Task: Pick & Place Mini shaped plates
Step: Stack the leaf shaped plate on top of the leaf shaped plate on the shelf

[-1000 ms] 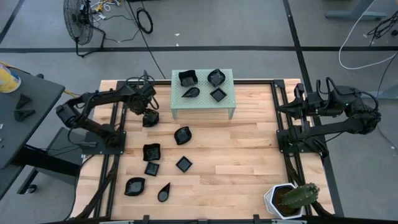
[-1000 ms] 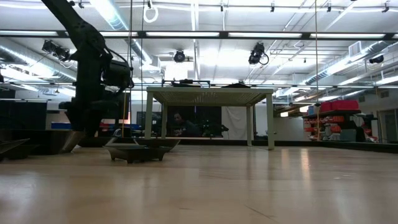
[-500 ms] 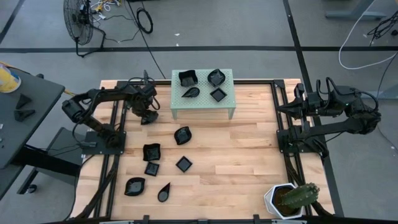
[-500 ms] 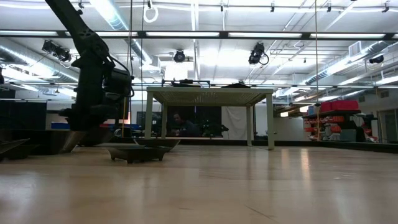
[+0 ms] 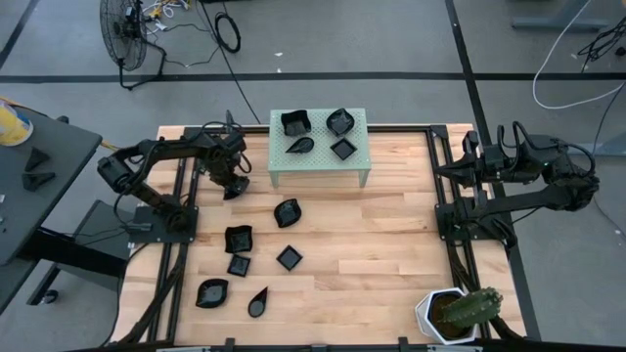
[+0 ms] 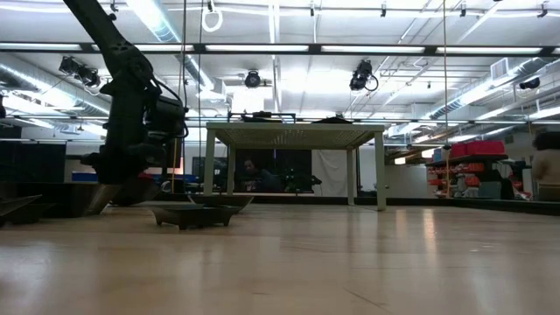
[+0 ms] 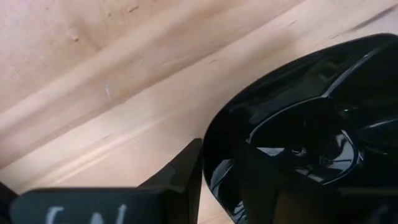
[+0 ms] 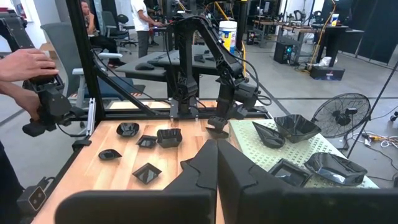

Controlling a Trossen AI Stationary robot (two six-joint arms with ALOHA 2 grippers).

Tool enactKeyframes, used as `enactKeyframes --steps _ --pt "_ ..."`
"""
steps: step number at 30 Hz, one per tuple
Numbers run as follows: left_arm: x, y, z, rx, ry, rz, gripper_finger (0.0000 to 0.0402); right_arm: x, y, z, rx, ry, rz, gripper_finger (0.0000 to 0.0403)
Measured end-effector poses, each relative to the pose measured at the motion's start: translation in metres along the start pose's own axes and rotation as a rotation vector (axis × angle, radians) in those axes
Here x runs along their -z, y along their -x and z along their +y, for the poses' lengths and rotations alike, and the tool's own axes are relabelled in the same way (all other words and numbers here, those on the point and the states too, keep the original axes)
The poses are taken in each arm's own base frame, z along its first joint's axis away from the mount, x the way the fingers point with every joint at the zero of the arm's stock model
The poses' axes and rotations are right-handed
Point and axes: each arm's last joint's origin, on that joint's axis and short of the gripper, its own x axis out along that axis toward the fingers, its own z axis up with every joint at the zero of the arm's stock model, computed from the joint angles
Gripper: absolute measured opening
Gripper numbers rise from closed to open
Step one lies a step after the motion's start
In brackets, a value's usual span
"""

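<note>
we see the left claw (image 5: 233,186) down at the pale wooden tabletop (image 5: 391,235), just left of the pale green perforated metal stand (image 5: 319,168). in the left wrist view a glossy black mini plate with a raised rim (image 7: 298,130) lies on the wood, and one dark finger (image 7: 180,180) sits against the outside of its rim while the other reaches into its bowl, so the claw looks to be narrowing around that rim; we cannot tell whether it already pinches it. in the low view that arm hangs low beside the stand's left leg, the claw's tip close to the tabletop.

four glossy black mini plates (image 5: 294,122) rest on top of the stand: two at the back and two nearer the front edge. six more lie on the bare wood in front of it: a rounded one (image 5: 287,212) nearest the stand, a wavy square one (image 5: 239,239) left of centre, a small square one (image 5: 240,264) just below that, a diamond-set square one (image 5: 289,257), a leaf-like one (image 5: 211,292) near the front edge, and a teardrop one (image 5: 258,302) beside it.

the right claw (image 5: 468,168) waits well apart on the right side of the tabletop, its fingers pressed together with nothing between them. a white hexagonal pot with a green cactus (image 5: 457,313) stands at the front right corner. in the right wrist view a person's hand (image 8: 25,62) shows beyond the tabletop's edge.
</note>
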Motion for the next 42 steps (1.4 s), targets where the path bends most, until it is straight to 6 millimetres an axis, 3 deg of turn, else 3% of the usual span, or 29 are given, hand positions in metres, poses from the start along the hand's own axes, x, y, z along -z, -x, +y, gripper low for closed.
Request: enactKeyframes --steps 12,23,31,42 --pt "-0.004 0.009 -0.001 -0.005 0.0 0.011 0.0063 0.0 0.0 0.0 0.0 0.0 0.0 0.0004" --pt "-0.005 0.01 -0.003 0.035 0.0 0.014 0.0008 0.0 0.0 0.0 0.0 0.0 0.0 0.0004" --pt "-0.004 0.012 -0.003 0.044 0.002 0.038 0.0011 0.0 0.0 0.0 0.0 0.0 0.0 0.0004" --pt "-0.019 0.044 -0.008 0.001 -0.012 0.023 0.0004 0.0 0.0 0.0 0.0 0.0 0.0 0.0004"
